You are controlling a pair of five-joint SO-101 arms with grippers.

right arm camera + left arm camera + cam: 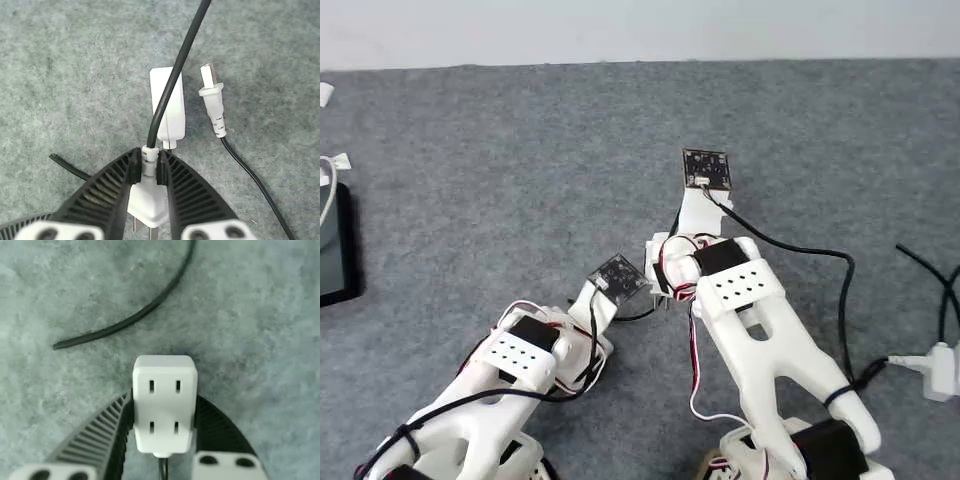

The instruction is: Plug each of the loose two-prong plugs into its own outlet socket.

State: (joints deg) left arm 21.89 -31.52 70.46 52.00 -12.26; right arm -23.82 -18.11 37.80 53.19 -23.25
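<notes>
- Grey carpet-like surface (520, 150) across the high view, pale wall (620, 30) along its top edge.
- Lower left of the high view: left arm (510, 370), angled toward the centre. Centre to lower right: right arm (760, 320), stretched up-frame.
- In the left wrist view, left gripper (164, 405) clenched on a white outlet block (164, 390), black fingers (107, 425) pressed to both its sides, two pairs of slots facing the camera.
- Beyond that block, on the carpet, a black cable (125, 322) with a loose end.
- In the right wrist view, right gripper (148, 162) grasping a white two-prong plug (147, 197) at its neck, prongs aimed back toward the wrist, black cord (176, 75) running away over the surface.
- Just past the fingertips, a second white block (176, 115) lying on the carpet, crossed by that cord.
- Just beside it, not touching, a loose two-prong plug (212, 97) flat on the carpet, prongs away from the gripper.
- Right edge of the high view: white adapter (940, 370) with cables; left edge: dark flat device (335, 240).
</notes>
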